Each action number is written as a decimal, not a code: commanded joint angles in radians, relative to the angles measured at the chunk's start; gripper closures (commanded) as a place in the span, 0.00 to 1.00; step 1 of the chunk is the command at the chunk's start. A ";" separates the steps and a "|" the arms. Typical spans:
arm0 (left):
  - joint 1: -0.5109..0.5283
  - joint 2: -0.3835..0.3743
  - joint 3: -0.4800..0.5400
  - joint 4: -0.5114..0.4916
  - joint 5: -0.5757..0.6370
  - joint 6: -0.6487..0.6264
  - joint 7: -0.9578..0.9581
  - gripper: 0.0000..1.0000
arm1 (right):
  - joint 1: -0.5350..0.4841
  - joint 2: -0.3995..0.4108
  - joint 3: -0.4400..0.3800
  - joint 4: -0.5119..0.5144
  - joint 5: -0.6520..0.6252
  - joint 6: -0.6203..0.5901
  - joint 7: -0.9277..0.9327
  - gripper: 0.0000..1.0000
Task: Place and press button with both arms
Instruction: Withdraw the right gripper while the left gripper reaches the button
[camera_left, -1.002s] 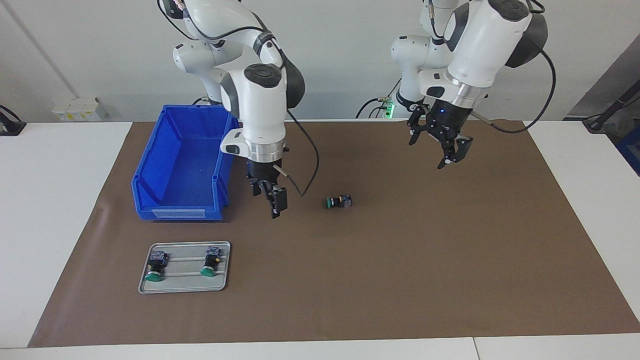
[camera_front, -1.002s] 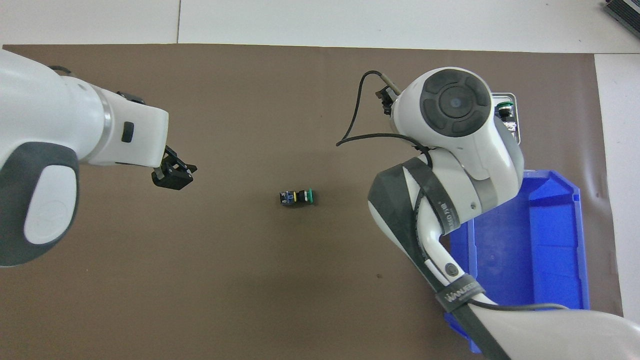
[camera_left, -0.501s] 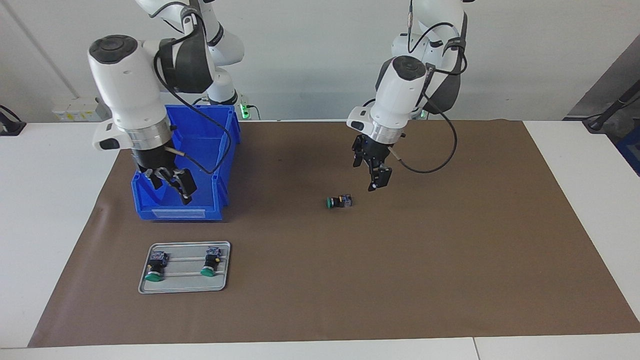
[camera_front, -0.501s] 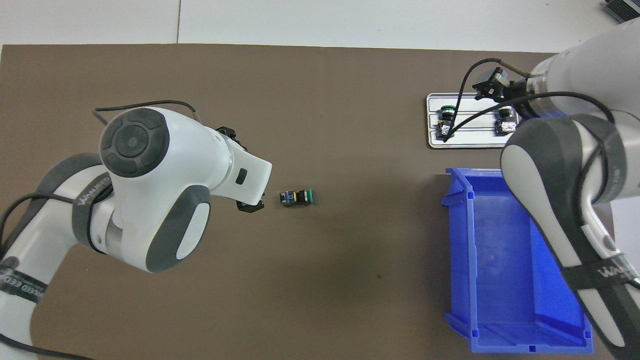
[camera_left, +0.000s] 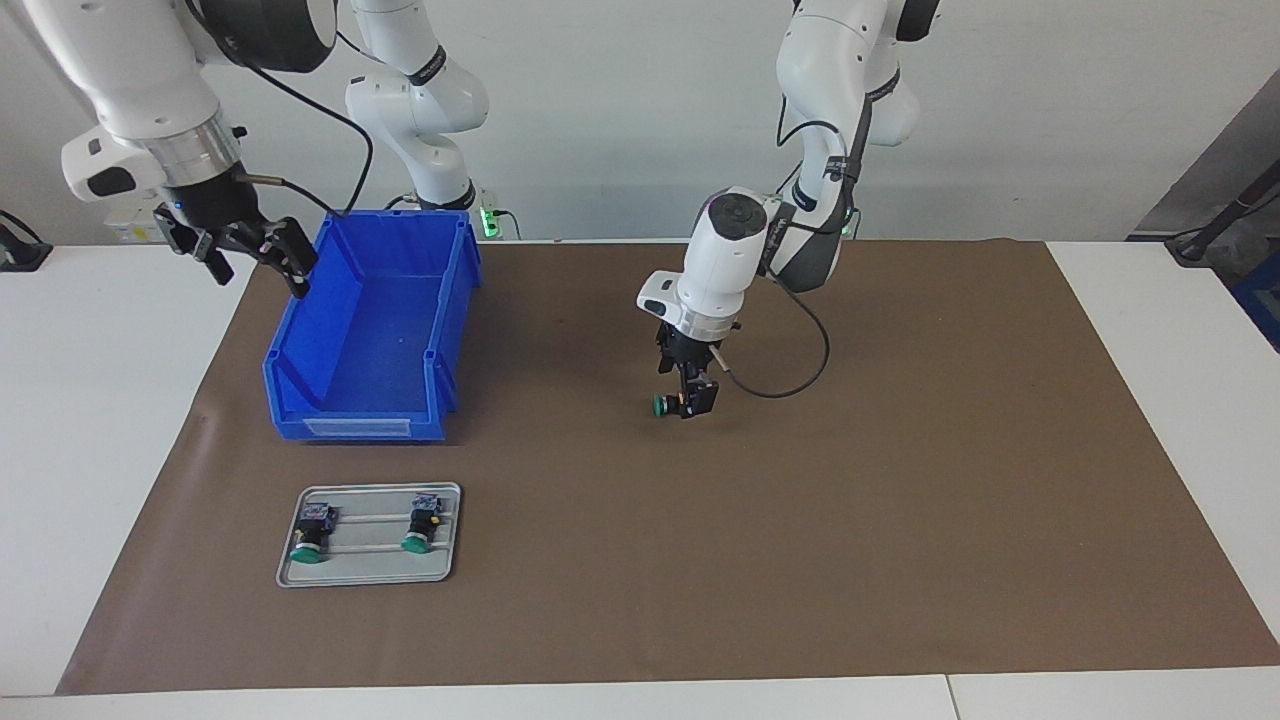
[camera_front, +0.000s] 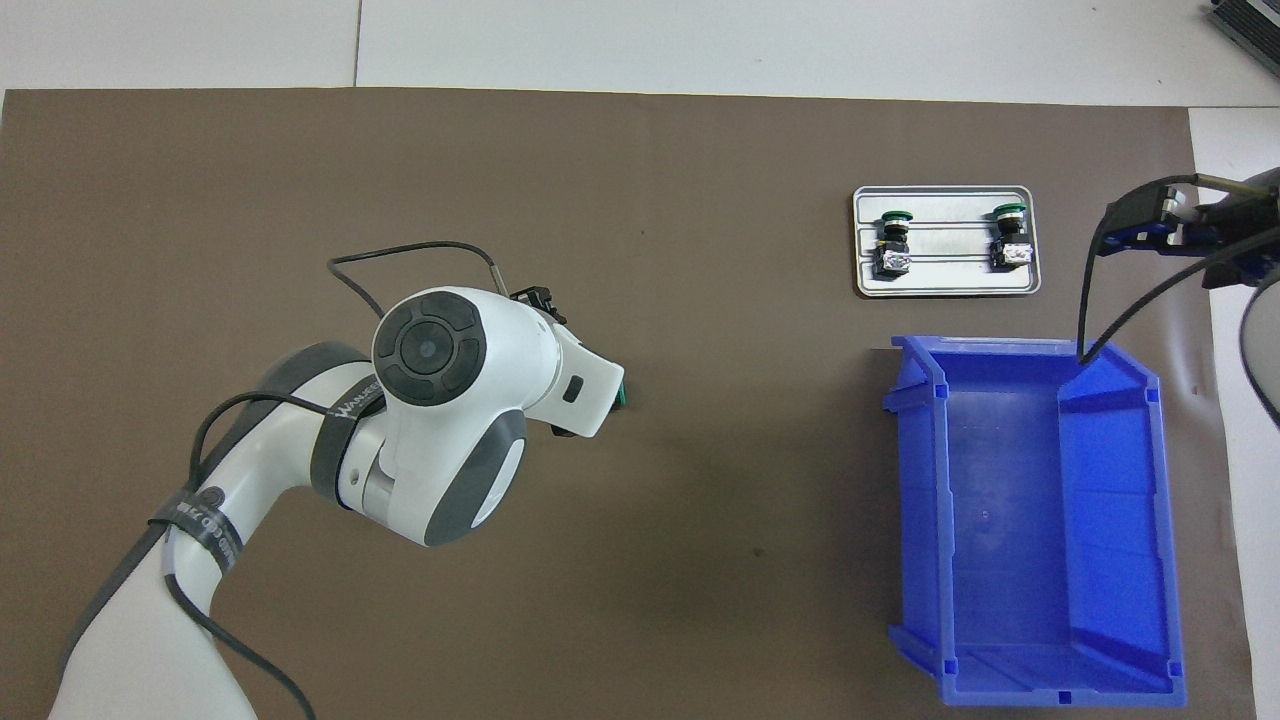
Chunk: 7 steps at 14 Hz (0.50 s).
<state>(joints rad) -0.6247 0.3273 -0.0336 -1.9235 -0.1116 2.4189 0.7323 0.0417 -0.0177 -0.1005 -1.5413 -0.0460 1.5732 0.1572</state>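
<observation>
Facing view: the loose button (camera_left: 664, 404) lies mid-mat on the bench, and the left gripper (camera_left: 686, 396) has dropped onto it, jaws apart astride its body, ready to close. The right gripper (camera_left: 243, 252) has swung clear above the blue bin (camera_left: 367, 400), jaws apart, still moving.

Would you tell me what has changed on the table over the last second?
The left gripper swung in from its own end of the table and came down around the loose button on the mat. The right gripper rose and pulled out past the blue bin. The button, bin and tray stayed put.
</observation>
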 joint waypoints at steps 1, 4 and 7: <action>-0.048 0.041 0.020 0.026 -0.010 0.011 -0.021 0.05 | -0.019 -0.057 0.007 -0.063 -0.006 -0.045 -0.047 0.00; -0.055 0.058 0.021 0.024 -0.008 0.016 -0.039 0.06 | -0.033 -0.067 0.007 -0.085 -0.003 -0.028 -0.068 0.00; -0.059 0.064 0.023 0.027 -0.002 0.016 -0.039 0.09 | -0.029 -0.067 0.007 -0.085 -0.003 -0.033 -0.064 0.00</action>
<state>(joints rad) -0.6622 0.3737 -0.0304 -1.9153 -0.1116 2.4224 0.7049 0.0234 -0.0618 -0.1020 -1.5973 -0.0461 1.5291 0.1182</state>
